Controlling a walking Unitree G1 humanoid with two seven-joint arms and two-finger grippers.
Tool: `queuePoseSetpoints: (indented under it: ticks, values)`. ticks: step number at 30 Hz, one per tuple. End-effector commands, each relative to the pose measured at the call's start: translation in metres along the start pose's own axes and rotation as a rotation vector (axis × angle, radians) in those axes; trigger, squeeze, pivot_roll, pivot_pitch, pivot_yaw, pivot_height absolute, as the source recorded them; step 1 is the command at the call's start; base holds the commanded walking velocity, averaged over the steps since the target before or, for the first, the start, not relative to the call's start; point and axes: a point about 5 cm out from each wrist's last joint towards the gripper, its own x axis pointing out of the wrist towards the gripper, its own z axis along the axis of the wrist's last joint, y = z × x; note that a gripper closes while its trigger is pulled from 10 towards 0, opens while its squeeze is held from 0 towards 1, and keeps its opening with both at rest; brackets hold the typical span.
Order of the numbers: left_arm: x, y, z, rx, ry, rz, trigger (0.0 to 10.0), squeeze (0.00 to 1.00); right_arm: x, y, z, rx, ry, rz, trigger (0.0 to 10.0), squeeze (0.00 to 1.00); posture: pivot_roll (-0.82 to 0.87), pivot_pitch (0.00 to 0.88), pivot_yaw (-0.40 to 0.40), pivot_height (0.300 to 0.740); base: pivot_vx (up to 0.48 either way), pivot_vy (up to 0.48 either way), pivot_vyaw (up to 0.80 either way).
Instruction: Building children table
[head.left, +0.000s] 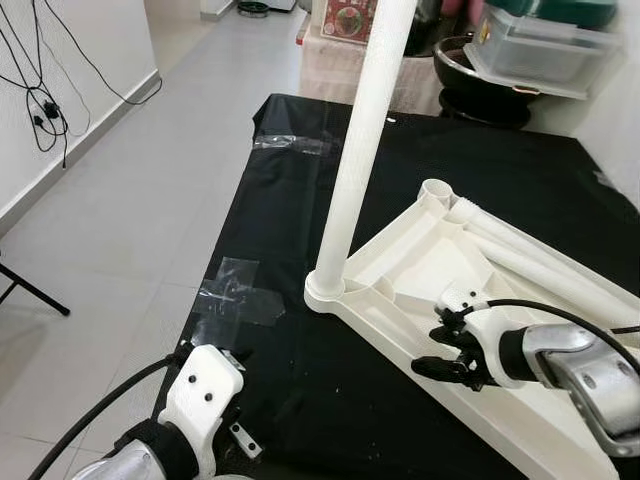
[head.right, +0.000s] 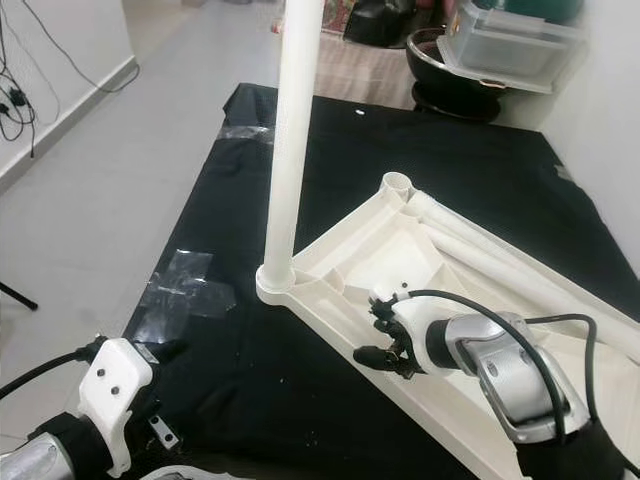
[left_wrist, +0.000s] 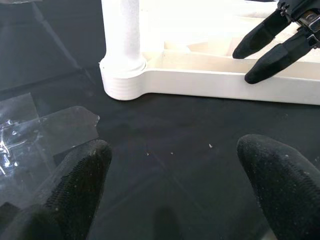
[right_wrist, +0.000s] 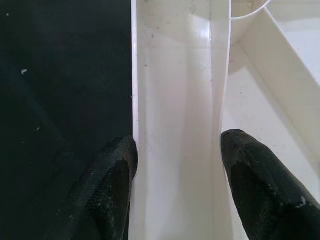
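A white plastic table top (head.left: 415, 245) lies upside down on a black cloth (head.left: 300, 390). One white leg (head.left: 362, 140) stands upright in its near corner socket (left_wrist: 122, 82). Two more legs (head.left: 545, 262) lie loose across the underside, beside an empty corner socket (head.left: 437, 190). My right gripper (right_wrist: 177, 165) hovers open above the table top's side rim (right_wrist: 175, 100). Low over the cloth, my left gripper (left_wrist: 175, 170) is open and holds nothing, a short way in front of the upright leg's base.
Clear tape (head.left: 235, 295) is stuck on the cloth, and the floor is grey and tiled. Beyond the cloth stand a clear storage box (head.left: 550, 45), a black bowl (head.left: 465, 65) and a low box (head.left: 340, 60). Cables (head.left: 40, 100) hang on the left wall.
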Motion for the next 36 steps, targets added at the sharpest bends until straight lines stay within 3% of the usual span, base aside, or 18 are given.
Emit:
queuePoseSetpoints:
  ticks: [1, 2, 3, 8, 11, 14, 19, 20, 23, 32, 34, 36]
  values:
    - [0.001, -0.003, -0.004, -0.007, 0.019, -0.009, 10.0, 0.0, 0.003, -0.003, -0.008, -0.024, 0.044, -0.029, 3.6, 0.0, 0.05, 0.175, -0.127, 0.74, 0.0, 0.0, 0.0]
    - [0.001, -0.003, -0.004, -0.007, 0.019, -0.009, 10.0, 0.0, 0.003, -0.003, -0.008, -0.024, 0.044, -0.029, 3.6, 0.0, 0.05, 0.175, -0.127, 0.74, 0.0, 0.0, 0.0]
    - [0.001, -0.003, -0.004, -0.006, 0.018, -0.009, 10.0, 0.0, 0.005, -0.001, -0.001, -0.086, 0.004, -0.011, 10.0, 0.0, 0.05, 0.174, -0.127, 0.74, 0.0, 0.0, 0.0]
    - [0.001, -0.003, -0.004, -0.007, 0.018, -0.01, 10.0, 0.0, 0.005, 0.0, 0.006, -0.083, -0.048, 0.012, 10.0, 0.0, 0.06, 0.171, -0.128, 0.74, 0.0, 0.0, 0.0]
    - [0.001, -0.004, -0.004, -0.008, 0.019, -0.011, 10.0, 0.0, 0.004, -0.01, 0.024, -0.036, -0.151, -0.006, 10.0, 0.0, 0.06, 0.169, -0.13, 0.74, 0.0, 0.0, 0.0]
    - [0.001, -0.004, -0.004, -0.008, 0.019, -0.011, 10.0, 0.0, 0.002, -0.016, 0.029, -0.022, -0.178, -0.037, 10.0, 0.0, 0.06, 0.169, -0.13, 0.74, 0.0, 0.0, 0.0]
    - [0.001, -0.004, -0.004, -0.008, 0.019, -0.013, 10.0, 0.0, 0.002, -0.019, 0.03, -0.036, -0.151, -0.039, 10.0, 0.0, 0.06, 0.171, -0.131, 0.74, 0.0, 0.0, 0.0]
    - [0.001, -0.004, -0.004, -0.008, 0.019, -0.013, 10.0, 0.0, 0.004, -0.008, 0.022, -0.051, -0.094, 0.041, 10.0, 0.0, 0.06, 0.176, -0.133, 0.74, 0.0, 0.0, 0.0]
    - [0.001, -0.004, -0.004, -0.008, 0.018, -0.012, 10.0, 0.0, 0.007, -0.005, 0.019, -0.056, -0.075, 0.047, 10.0, 0.0, 0.06, 0.177, -0.133, 0.74, 0.0, 0.0, 0.0]
    - [0.002, -0.005, -0.004, -0.009, 0.017, -0.008, 10.0, 0.0, 0.015, -0.008, 0.009, -0.036, -0.008, -0.001, 10.0, 0.0, 0.06, 0.179, -0.132, 0.74, 0.0, 0.0, 0.0]
    - [0.001, -0.004, -0.004, -0.01, 0.016, -0.008, 10.0, 0.0, 0.014, -0.008, -0.002, -0.083, 0.068, -0.008, 10.0, 0.0, 0.05, 0.18, -0.136, 0.74, 0.0, 0.0, 0.0]
    - [0.001, -0.004, -0.004, -0.01, 0.016, -0.008, 10.0, 0.0, 0.014, -0.008, -0.002, -0.083, 0.068, -0.008, 10.0, 0.0, 0.05, 0.18, -0.136, 0.74, 0.0, 0.0, 0.0]
